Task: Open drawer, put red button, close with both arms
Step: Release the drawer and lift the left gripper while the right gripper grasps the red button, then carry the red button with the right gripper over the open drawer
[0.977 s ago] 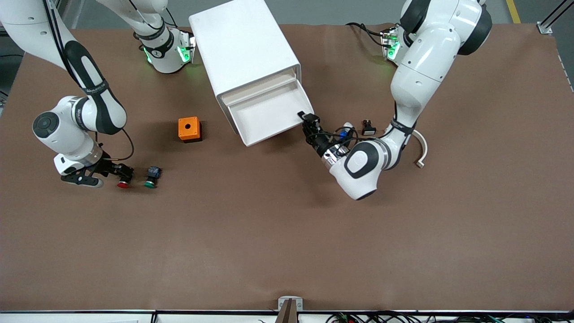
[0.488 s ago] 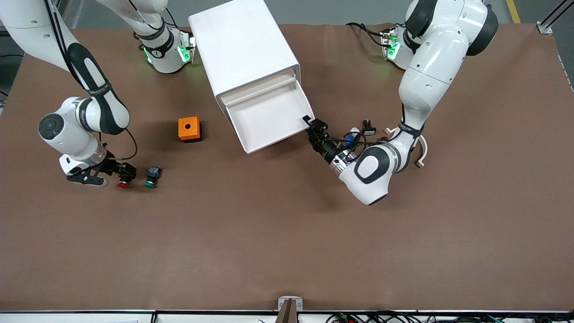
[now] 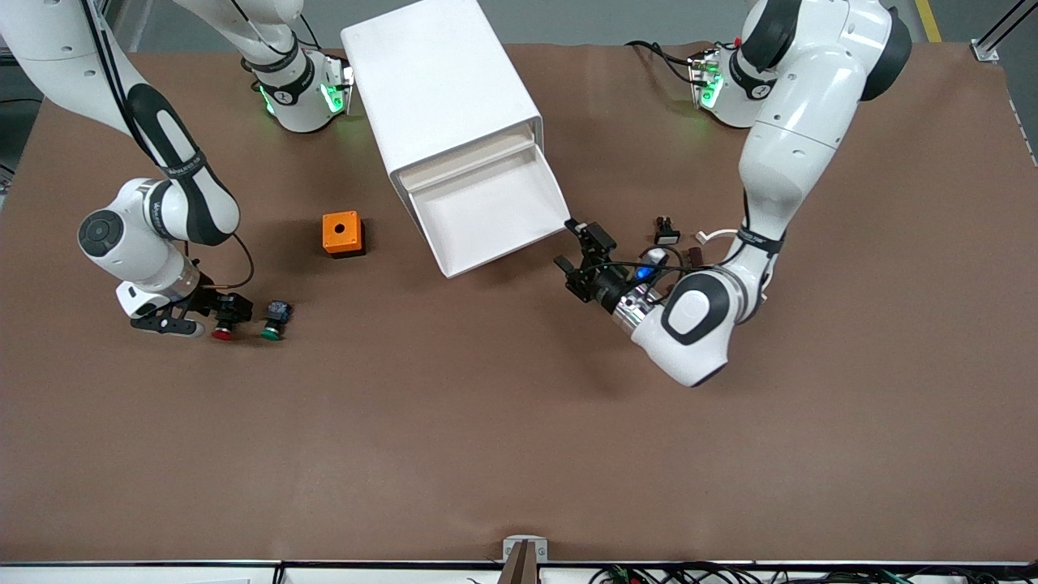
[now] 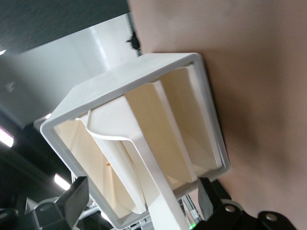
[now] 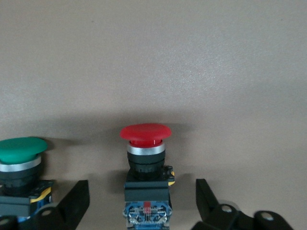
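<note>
The white drawer (image 3: 486, 212) stands pulled out of the white cabinet (image 3: 442, 89). My left gripper (image 3: 570, 243) is open just off the drawer's corner at the left arm's end, touching nothing. The left wrist view looks into the drawer (image 4: 158, 120) between my open left gripper (image 4: 141, 206). The red button (image 3: 220, 331) lies on the table toward the right arm's end. My right gripper (image 3: 212, 315) is down at it. In the right wrist view the red button (image 5: 145, 136) lies between the spread fingers (image 5: 76, 201) of my right gripper (image 5: 142, 203), with gaps on both sides.
A green button (image 3: 272, 329) lies right beside the red one, also seen as the green cap (image 5: 20, 149). An orange box (image 3: 341, 233) with a hole sits between the buttons and the cabinet. A small black part (image 3: 666, 234) and a white hook (image 3: 714, 237) lie by the left arm.
My left gripper has opened, let go of the drawer's corner and backed away from it. The drawer has slid out a little. My right gripper has edged along the red button.
</note>
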You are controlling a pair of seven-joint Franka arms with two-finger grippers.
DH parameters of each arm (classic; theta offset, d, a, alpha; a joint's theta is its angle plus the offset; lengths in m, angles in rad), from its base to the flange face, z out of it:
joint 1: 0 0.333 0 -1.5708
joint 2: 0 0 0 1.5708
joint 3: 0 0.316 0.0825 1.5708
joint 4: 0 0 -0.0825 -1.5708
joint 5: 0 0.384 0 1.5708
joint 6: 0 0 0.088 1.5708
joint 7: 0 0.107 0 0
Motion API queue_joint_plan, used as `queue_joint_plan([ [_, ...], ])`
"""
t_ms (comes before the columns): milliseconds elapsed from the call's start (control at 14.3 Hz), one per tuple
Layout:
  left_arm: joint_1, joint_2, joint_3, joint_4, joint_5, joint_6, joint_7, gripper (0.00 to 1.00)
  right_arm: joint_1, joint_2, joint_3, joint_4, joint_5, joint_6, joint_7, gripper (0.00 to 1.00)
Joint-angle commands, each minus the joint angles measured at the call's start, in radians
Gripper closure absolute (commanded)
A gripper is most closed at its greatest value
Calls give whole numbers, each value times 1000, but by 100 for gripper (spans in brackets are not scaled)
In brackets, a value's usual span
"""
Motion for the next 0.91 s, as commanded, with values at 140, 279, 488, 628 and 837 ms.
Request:
queue_joint_plan([
  [140,4,-50,6,21,103,0,308,0,-7,-8,3,-17,-2,-7,-33,99],
  [279,1,-50,58,58,117,0,495,0,-7,-16,5,-14,-2,-39,-33,100],
  [488,0,-60,119,136,117,32,695,0,1,-45,6,3,-2,-89,-27,100],
  [628,-17,-98,167,136,177,90,804,0,2,-83,25,52,-1,-208,-20,100],
  [837,-30,-151,172,132,330,182,1045,0,44,-163,55,187,2,-496,112,100],
])
